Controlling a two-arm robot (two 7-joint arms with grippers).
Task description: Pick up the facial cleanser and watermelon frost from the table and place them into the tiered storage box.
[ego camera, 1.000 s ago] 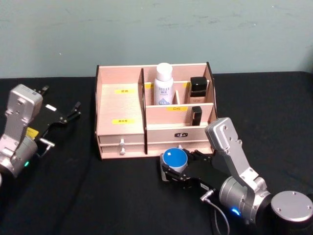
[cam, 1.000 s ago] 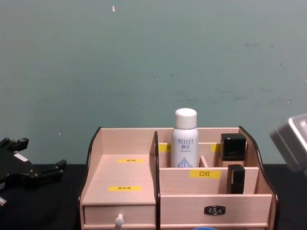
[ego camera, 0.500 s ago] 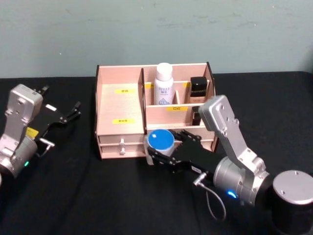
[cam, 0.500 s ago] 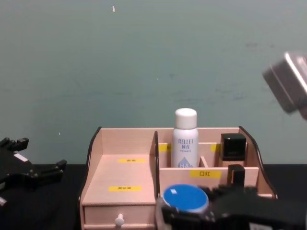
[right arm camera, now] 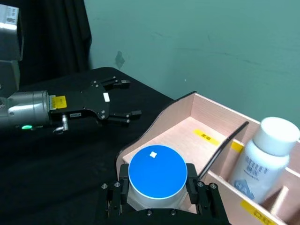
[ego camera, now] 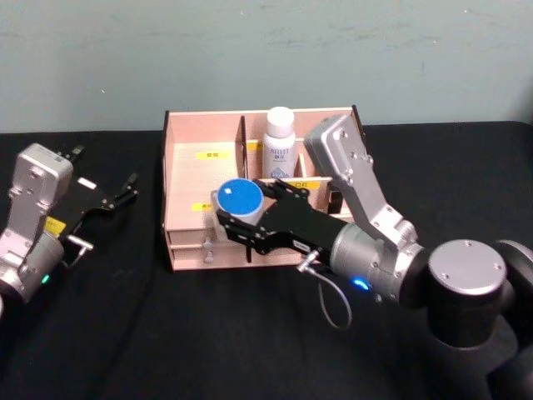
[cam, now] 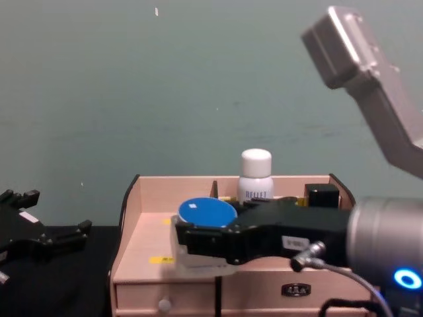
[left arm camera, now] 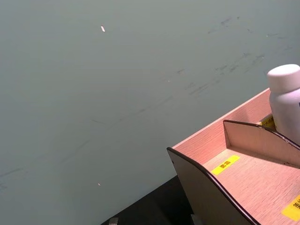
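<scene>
Nearest, right gripper (ego camera: pixel 237 218), closed tight on a round white jar with a blue lid (ego camera: pixel 239 198), one finger on each side of it. Held up over the front of the wide left part of the tiered storage box (ego camera: pixel 186 179), lid up, not touching the wood. In the right wrist view, the same jar (right arm camera: pixel 157 172) sitting between the black fingers (right arm camera: pixel 193 186), with the box's (right arm camera: pixel 200 108) left part just past it. From the chest, jar (cam: pixel 206 212) up in front of the box (cam: pixel 132 248), about level with its top edge. Off to the left, well apart from the box, left gripper (ego camera: pixel 121 192), resting low over the black table (ego camera: pixel 141 333), fingers spread wide with nothing in them. Farther back in the box, a white bottle (ego camera: pixel 279 147) standing up in a back slot, and a small black thing (cam: pixel 322 195) to its right.
</scene>
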